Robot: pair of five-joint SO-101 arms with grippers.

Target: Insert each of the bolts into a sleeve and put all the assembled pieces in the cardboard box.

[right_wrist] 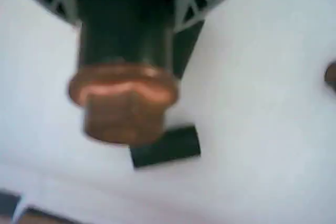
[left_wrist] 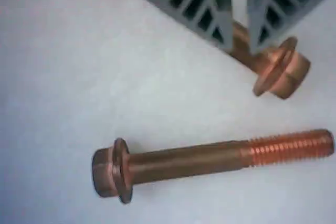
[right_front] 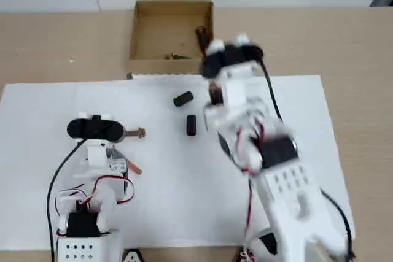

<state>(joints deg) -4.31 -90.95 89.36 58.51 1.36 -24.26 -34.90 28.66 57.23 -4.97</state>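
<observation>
My left gripper point(left_wrist: 239, 39) is shut on the shank of a copper bolt point(left_wrist: 279, 70), held level just over the white paper, with its head point(right_front: 140, 132) pointing right. A second bolt point(left_wrist: 210, 158) lies loose on the paper close beside it point(right_front: 132, 167). My right gripper point(right_wrist: 126, 27) is shut on a black sleeve with a copper bolt head point(right_wrist: 123, 103) sticking out of it. In the high view this gripper point(right_front: 215, 94) hangs over the paper's far edge, just in front of the cardboard box point(right_front: 141, 35). Two empty black sleeves point(right_front: 182, 99) point(right_front: 191, 124) lie mid-paper.
An assembled piece point(right_front: 201, 35) lies by the box's right wall, and another small item point(right_front: 178, 56) sits at its front wall. One loose sleeve point(right_wrist: 165, 146) shows below the held piece. The white paper point(right_front: 295, 96) covers most of the wooden table.
</observation>
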